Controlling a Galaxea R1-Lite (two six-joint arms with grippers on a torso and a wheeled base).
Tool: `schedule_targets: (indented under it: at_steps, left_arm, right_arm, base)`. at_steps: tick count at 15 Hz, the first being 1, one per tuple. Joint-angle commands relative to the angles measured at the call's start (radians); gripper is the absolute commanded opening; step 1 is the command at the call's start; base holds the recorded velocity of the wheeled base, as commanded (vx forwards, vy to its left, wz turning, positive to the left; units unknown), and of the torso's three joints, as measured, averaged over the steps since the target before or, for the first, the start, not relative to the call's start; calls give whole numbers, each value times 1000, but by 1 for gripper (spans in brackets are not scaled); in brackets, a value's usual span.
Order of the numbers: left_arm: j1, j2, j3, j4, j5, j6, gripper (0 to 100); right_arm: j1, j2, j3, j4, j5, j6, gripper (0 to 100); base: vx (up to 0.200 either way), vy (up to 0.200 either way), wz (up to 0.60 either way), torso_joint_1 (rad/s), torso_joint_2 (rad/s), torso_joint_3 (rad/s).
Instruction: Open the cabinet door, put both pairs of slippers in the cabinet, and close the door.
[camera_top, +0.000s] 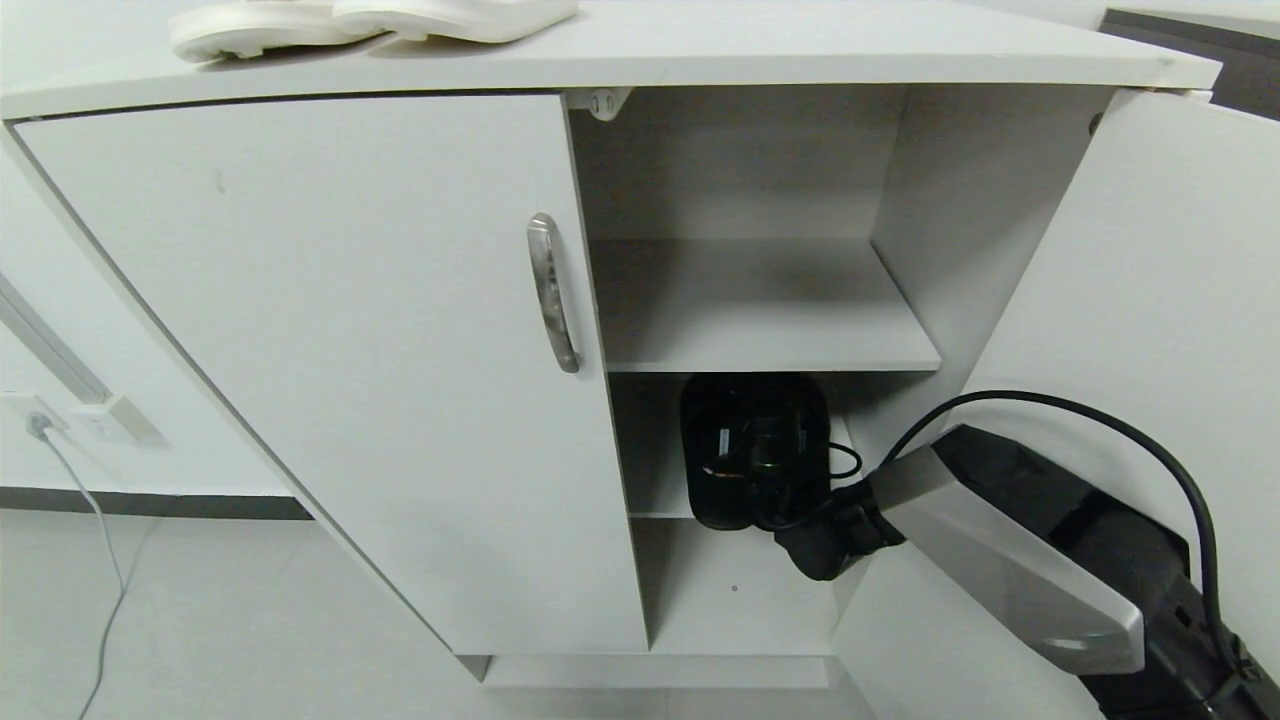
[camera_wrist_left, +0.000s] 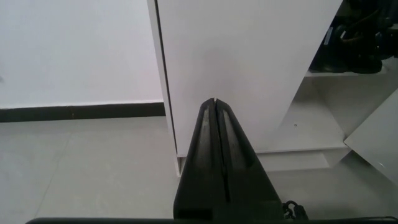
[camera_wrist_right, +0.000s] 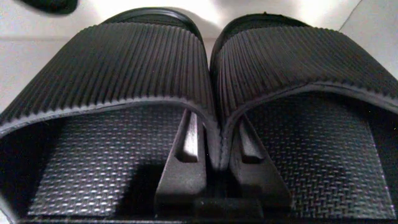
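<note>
Black ribbed rubber across the right wrist view: the black slippers (camera_wrist_right: 124, 74), side by side with inner edges touching. Pinched at that seam by the right pincer (camera_wrist_right: 217, 149), closed on the two adjoining inner walls, one finger (camera_wrist_right: 186, 146) inside each slipper. In the head view, at the centre of the frame: same pair inside the white cabinet (camera_top: 900, 50), in the compartment just under the shelf (camera_top: 770, 340) and at the front. Set down or held clear of the board beneath, cannot tell. Reaching in from the lower right of that frame, the right arm (camera_top: 1000, 560), with a black cable looped over it. Swung wide open along the right edge, the right door (camera_top: 1150, 300). Shut across the left half, the left door (camera_top: 330, 350), with a metal handle (camera_top: 552, 292) upright near its inner edge. At the upper left, lying on the cabinet top, the white slippers (camera_top: 370, 25), well apart from the black pair. In the left wrist view, the left pincer (camera_wrist_left: 214, 109) closed on nothing, fingers pressed flat together, pointing at the bottom corner of the shut door above the pale floor (camera_wrist_left: 74, 168). At the left edge of the head view, a wall socket (camera_top: 40, 420) with a thin cable hanging from it.
</note>
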Motion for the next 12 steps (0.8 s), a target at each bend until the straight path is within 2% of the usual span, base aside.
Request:
schedule_targets:
  at_steps: [1,10,11,12]
  left_arm:
    - [0,2,0,0,0,1,0]
    - [0,2,0,0,0,1,0]
    - [0,2,0,0,0,1,0]
    - [0,2,0,0,0,1,0]
  right_arm:
    - [-2,29,-50,12,-3,-4,0]
    - [-8,69,-91,15,-6,-17,0]
    - [-8,71,-91,12,-6,-17,100]
    - [-8,68,-79,9,-6,-17,100]
  base:
    - [0,0,0,0,0,0]
    - [0,0,0,0,0,0]
    - [0,0,0,0,0,0]
    - [0,0,0,0,0,0]
